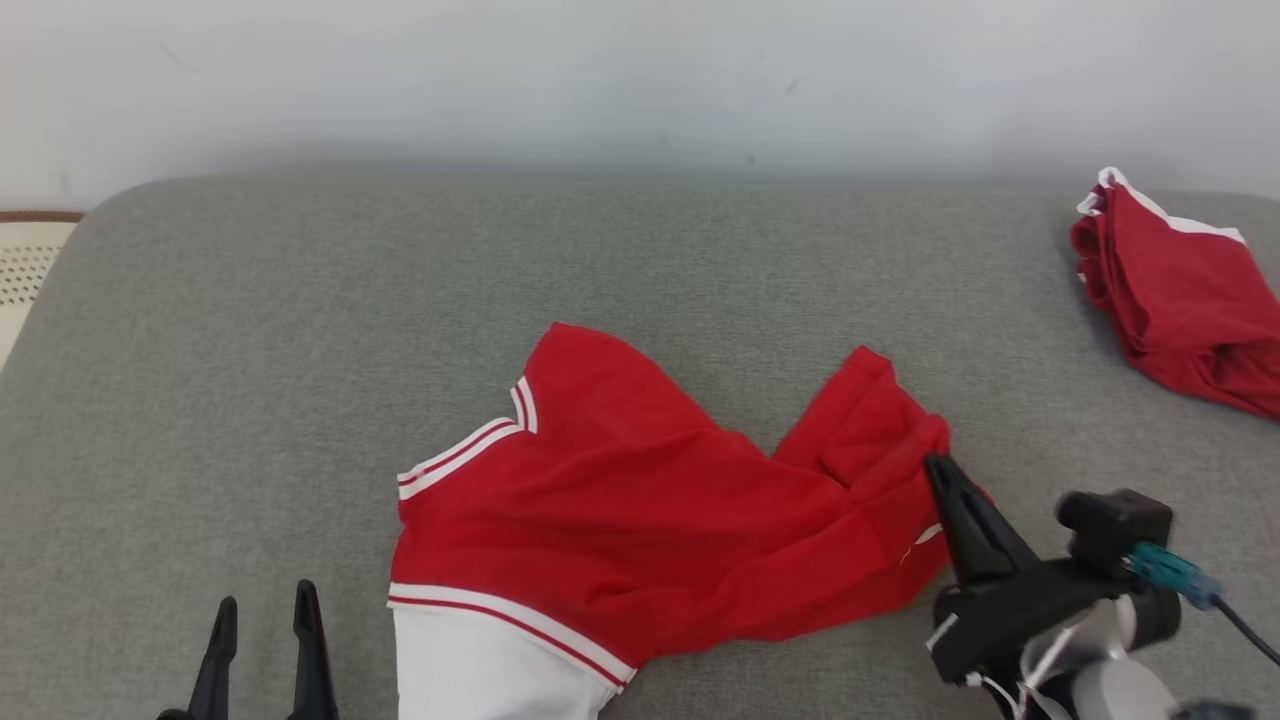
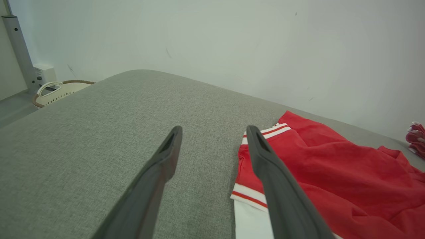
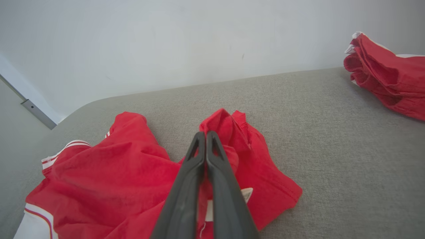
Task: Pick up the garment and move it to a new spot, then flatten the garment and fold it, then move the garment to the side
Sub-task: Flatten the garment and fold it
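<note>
"Red garment (image 1: 620, 500) with white trim. Where on the pad (image 1: 300, 350) does it lie?" asks one.

"Loosely spread in the middle of the pad's near half, its white-striped end reaching toward the pad's near edge. It's rumpled rather than flat," says the other.

"And the right gripper (image 1: 940, 465)?"

"Its fingers are pressed together on a raised fold at the end of the garment nearer the pad's right side. The cloth bunches up around the tips, so I judge it is pinching that fold in order to spread out that end, and will soon let go."

"Why there?"

"An outer end makes a handle. Pulling from it should spread the cloth out rather than heap it up."

"The left gripper (image 1: 266, 598)?"

"Spread wide and holding nothing, toward the pad's near edge, just beside the striped end but apart from it. I take it as ready for a second corner as the flattening goes on."

"What is the other red cloth?"

"A folded pile (image 1: 1180, 300) at the pad's far right corner, well apart from the garment. That's likely where finished pieces go. A pale basket (image 1: 25, 260) sits off the pad's left side."

"How far along, then?"

"Early, I think: being spread out where it lies, not yet flattened or folded."
</note>
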